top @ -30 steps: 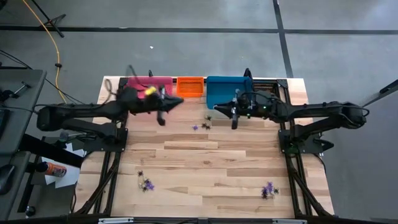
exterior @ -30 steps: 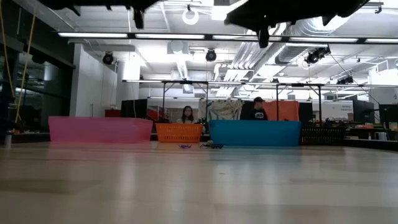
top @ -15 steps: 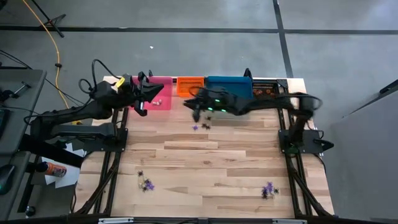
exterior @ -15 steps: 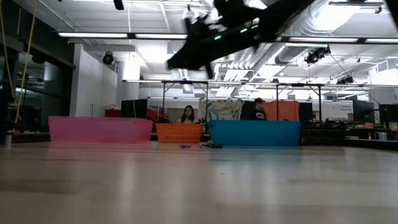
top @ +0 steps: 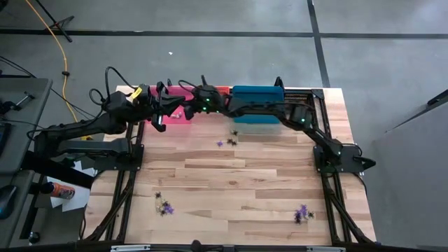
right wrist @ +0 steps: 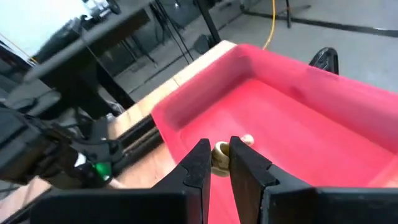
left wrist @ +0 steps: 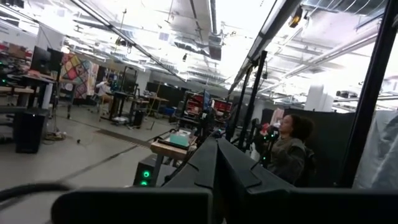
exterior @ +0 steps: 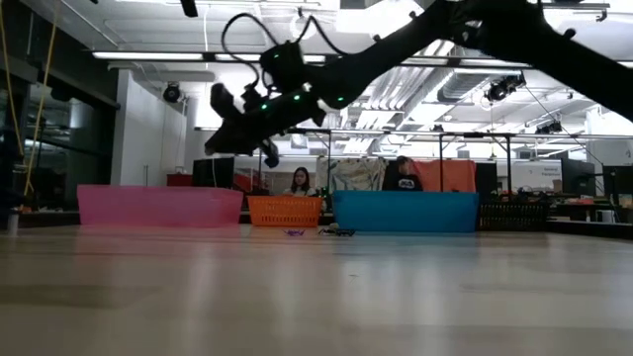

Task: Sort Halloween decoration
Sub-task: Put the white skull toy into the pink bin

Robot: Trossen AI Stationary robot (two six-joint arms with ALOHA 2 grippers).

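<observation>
I am pinching a pale whitish trinket [right wrist: 220, 155] between the tips of my right jaws [right wrist: 216, 163], and it is hanging over the inside of the pink bin [right wrist: 323, 99], where a second pale trinket [right wrist: 247, 140] is lying on the bin floor just beyond it. What kind of trinket either is, I cannot make out. From above, my right arm is reaching across the back of the surface [top: 238, 182] and covering most of the orange bin [top: 222, 89], so only a sliver of it is showing there; the blue bin [top: 257, 93] is partly hidden too. The rest of the Halloween decoration is lying on the wood in three loose clusters: one cluster near the blue bin [top: 228, 138], one cluster toward the front left [top: 164, 205], and one cluster toward the front right [top: 302, 213], each too tangled to count piece by piece. My left jaws [top: 157, 123] are clenched with nothing between them, held high, with their tips over the pink bin as seen from above. In the low view two people are sitting behind the bins, one person [exterior: 298, 182] behind the orange one and another person [exterior: 404, 174] behind the blue.
</observation>
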